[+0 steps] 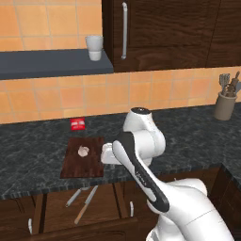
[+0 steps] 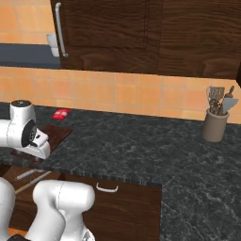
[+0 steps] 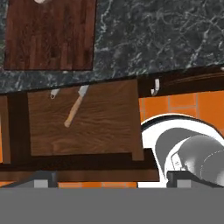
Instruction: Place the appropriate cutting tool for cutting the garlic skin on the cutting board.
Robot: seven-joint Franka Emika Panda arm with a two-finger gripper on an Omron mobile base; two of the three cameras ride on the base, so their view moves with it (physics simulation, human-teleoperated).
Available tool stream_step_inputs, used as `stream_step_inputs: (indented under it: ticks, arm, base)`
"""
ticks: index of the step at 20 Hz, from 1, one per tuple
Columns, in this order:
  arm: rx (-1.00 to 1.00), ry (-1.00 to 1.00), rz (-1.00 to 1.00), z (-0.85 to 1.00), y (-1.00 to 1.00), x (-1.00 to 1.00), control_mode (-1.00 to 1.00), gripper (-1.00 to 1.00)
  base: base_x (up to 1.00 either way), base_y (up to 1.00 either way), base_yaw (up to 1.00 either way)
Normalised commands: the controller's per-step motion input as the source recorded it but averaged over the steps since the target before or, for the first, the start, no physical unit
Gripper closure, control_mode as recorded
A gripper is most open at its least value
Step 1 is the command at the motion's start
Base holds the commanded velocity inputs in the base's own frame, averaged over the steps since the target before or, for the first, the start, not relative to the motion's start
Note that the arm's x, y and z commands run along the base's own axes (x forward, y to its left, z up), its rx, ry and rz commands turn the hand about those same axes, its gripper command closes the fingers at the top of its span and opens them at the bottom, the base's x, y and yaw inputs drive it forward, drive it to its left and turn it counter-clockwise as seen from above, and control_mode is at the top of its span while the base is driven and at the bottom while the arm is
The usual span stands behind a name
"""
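Observation:
The knife (image 3: 74,109), with a light wooden handle and a grey blade, lies slanted in an open drawer (image 3: 100,127) below the counter; its blade tip runs under the counter edge. It also shows as the knife (image 1: 86,205). The all-grey peeler (image 1: 73,197) lies just left of it. The dark reddish cutting board (image 1: 87,164) rests on the counter with the garlic (image 1: 83,151) on its far half. My gripper (image 3: 111,180) is open and empty, pointing straight down above the drawer's front, at the board's right corner. The hand's white body (image 1: 107,154) hides the fingers in the left base view.
A small red packet (image 1: 77,124) lies behind the board. A utensil crock (image 1: 225,102) stands at the counter's far right. A white cup (image 1: 94,47) sits on the wall shelf. Dark cabinets with a long handle (image 1: 124,30) hang above. A neighbouring drawer pull (image 3: 155,87) sits right of the open drawer.

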Motion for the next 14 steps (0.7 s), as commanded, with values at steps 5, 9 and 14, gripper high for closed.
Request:
stream_step_inputs:
  ticks: [5, 9, 14]
  arm:
    - [0.07, 0.18, -0.05, -0.88, 0.96, 0.00, -1.00, -1.00]
    - [0.00, 0.05, -0.04, -0.72, 0.77, 0.00, -1.00, -1.00]
    - [-0.03, 0.00, 0.00, -0.46, 0.33, 0.00, -1.00, -1.00]
  base:
    - [0.00, 0.00, 0.00]
    - [0.00, 0.00, 0.00]
    - [0.00, 0.00, 0.00]
